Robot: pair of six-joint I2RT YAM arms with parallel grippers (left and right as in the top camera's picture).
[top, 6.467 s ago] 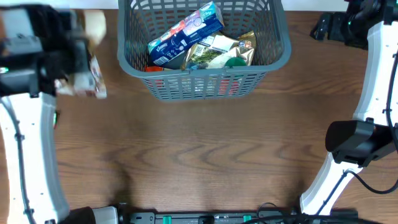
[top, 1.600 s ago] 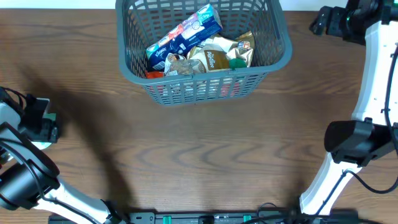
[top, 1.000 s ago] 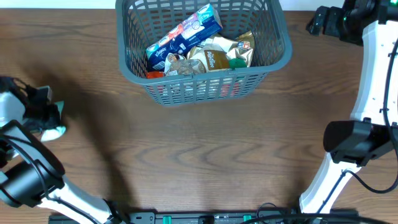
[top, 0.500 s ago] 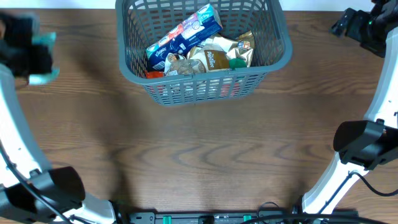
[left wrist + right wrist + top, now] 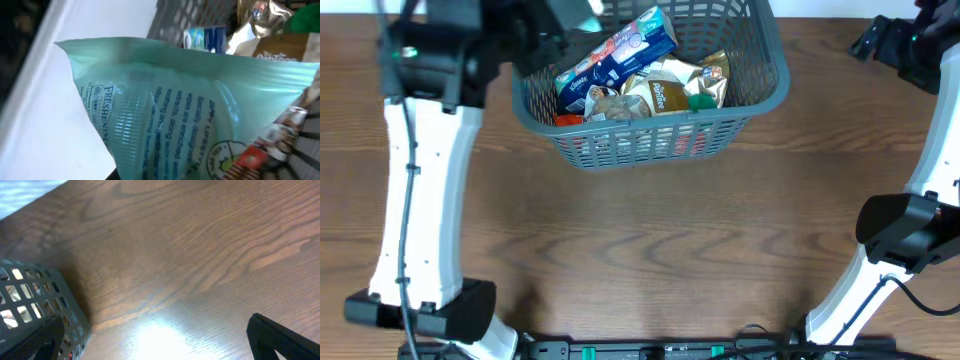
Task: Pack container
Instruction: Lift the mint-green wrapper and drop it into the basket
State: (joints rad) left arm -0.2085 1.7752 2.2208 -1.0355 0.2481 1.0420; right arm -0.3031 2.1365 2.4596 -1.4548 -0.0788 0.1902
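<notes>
Container [image 5: 640, 145]: a large dark grey plastic basket, rectangular with rounded corners, lattice-slotted sides and a thick rim. Stands at the far middle of a brown wooden table [image 5: 650, 250], seen from overhead. Already holds several packets: a blue and white packet [image 5: 616, 52] lying slantwise on top, gold and brown pouches [image 5: 665, 95] beneath it, a scrap of green [image 5: 701, 100] on the right, something red [image 5: 566, 120] low at the near left corner.

Left gripper [image 5: 560, 22] blurred, above the basket's far left corner, just over the rim. Pinching a pale green packet [image 5: 190, 110], going by the left wrist view: crinkled film with dark print across nearly the whole frame, the fingers themselves hidden behind it. Behind the packet, the basket's slotted wall and the blue and gold packets inside. From overhead, only a pale sliver of the packet in sight.

Right gripper [image 5: 865, 42] at the far right of the table, outside the basket and apart from it. Jaws spread wide in the right wrist view: one dark finger [image 5: 280, 340] at the lower right, the other at the lower left, bare wood between them. One rounded corner of the basket at the left edge of that view, beside the lower-left finger; cannot tell whether touching.
</notes>
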